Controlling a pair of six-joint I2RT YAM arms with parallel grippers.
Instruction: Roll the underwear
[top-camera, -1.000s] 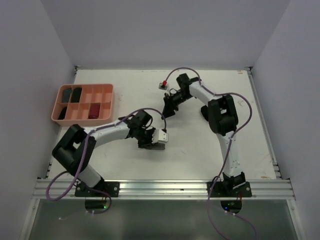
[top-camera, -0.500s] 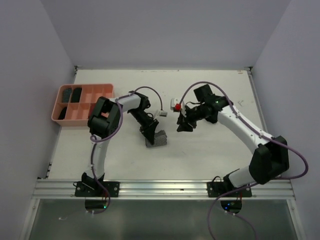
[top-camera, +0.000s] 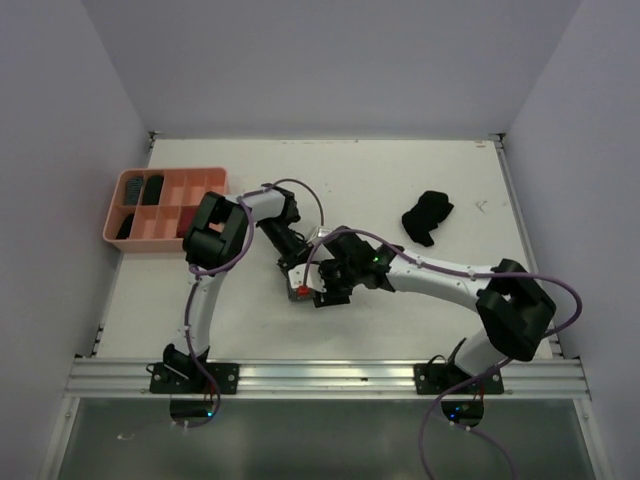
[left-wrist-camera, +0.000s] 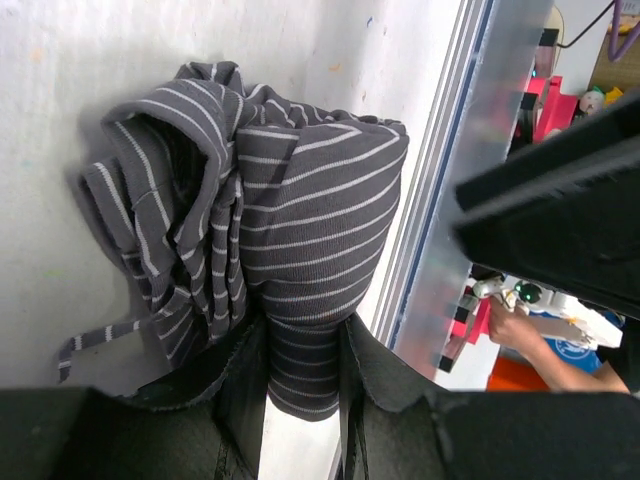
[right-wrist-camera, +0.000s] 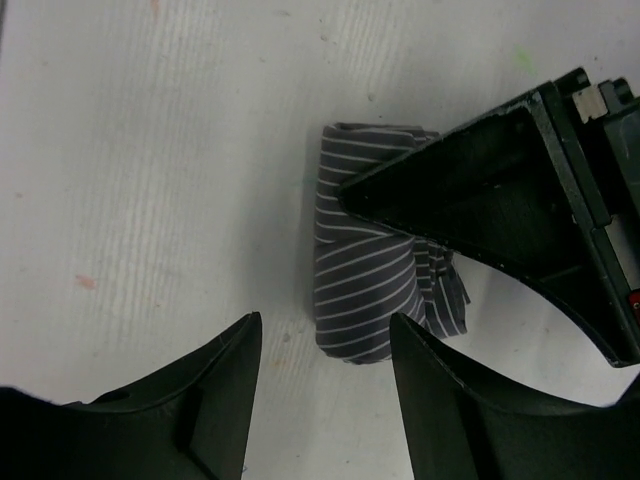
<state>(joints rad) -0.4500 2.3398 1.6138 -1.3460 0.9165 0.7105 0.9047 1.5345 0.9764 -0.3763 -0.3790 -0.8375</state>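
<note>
The grey-and-white striped underwear (left-wrist-camera: 290, 230) lies rolled in a bundle on the white table. My left gripper (left-wrist-camera: 302, 345) is shut on one end of the roll. In the right wrist view the roll (right-wrist-camera: 360, 290) lies just ahead of my right gripper (right-wrist-camera: 325, 400), which is open and empty, with the left gripper (right-wrist-camera: 520, 200) on the roll's far side. In the top view both grippers, left (top-camera: 293, 262) and right (top-camera: 318, 290), meet at mid-table and hide the roll. The black underwear (top-camera: 427, 217) lies crumpled at the back right.
A salmon-pink compartment tray (top-camera: 215, 180) stands at the back left, with dark rolled items in some compartments. The right arm (top-camera: 440, 275) stretches low across the table's middle. The table's front rail (top-camera: 320, 378) runs along the near edge.
My right arm has swung left and down to the striped roll, its gripper now beside the left gripper. The black underwear now shows on the table at the back right. The left gripper stays at the roll.
</note>
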